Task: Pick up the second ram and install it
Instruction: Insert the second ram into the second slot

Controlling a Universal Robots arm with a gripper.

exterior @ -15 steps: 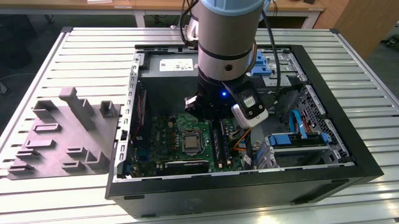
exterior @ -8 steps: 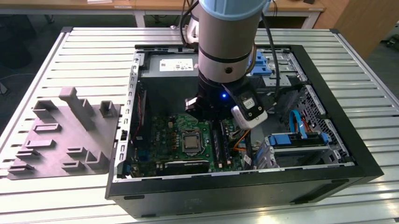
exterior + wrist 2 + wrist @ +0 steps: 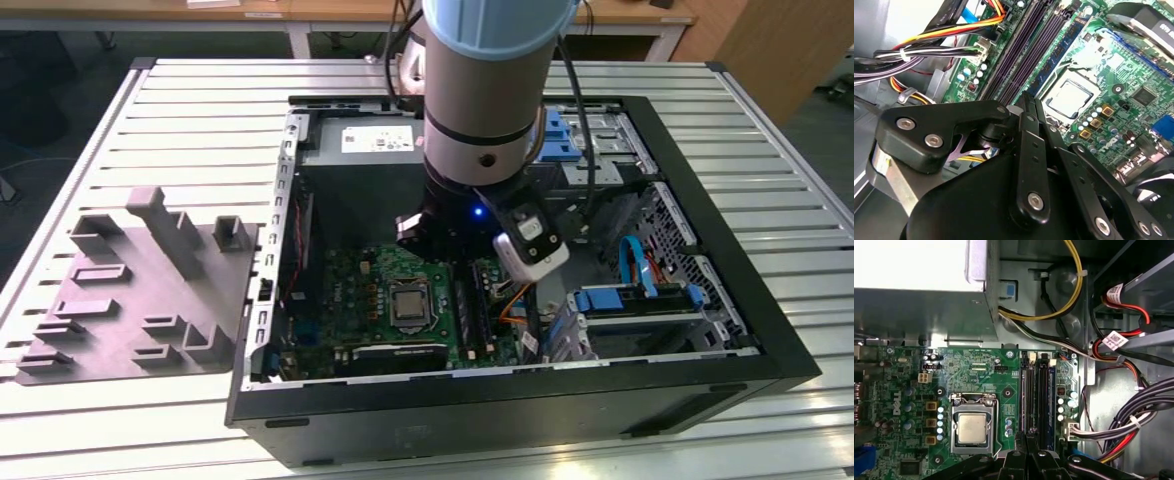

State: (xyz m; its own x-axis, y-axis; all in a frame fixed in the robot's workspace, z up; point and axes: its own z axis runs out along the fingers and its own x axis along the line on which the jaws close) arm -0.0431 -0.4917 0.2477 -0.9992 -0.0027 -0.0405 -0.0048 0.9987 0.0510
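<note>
- The gripper (image 3: 1029, 97) is sitting closest to the camera in the second wrist view, with its big black body. It is hanging low inside the open computer case (image 3: 534, 400), right over the green motherboard (image 3: 979, 365).
- Its fingers (image 3: 1030, 150) are looking squeezed together, and I am not seeing anything pinched between them.
- The second ram (image 3: 1070, 40), a blue-green stick with black chips, is standing in the slot next to the silver square chip (image 3: 1069, 97). I am guessing this is the one, because the fingertips are lining up with its near end.
- I am not able to tell if the stick is sitting all the way down.
- If it is sitting crooked, a push on one end could be tipping it and hurting the slot.
- Pushing too hard could be bending the green board under it.
- If the fingertips are slipping sideways, they could be scraping the empty black slot rails (image 3: 1024, 50) or bumping the silver chip.
- The bunch of cables (image 3: 919, 55) is lying just beside the rails, so the arm could be catching on them.
- The grey holder tray (image 3: 120, 300) is resting well apart, outside the case on the exterior view's left.
</note>
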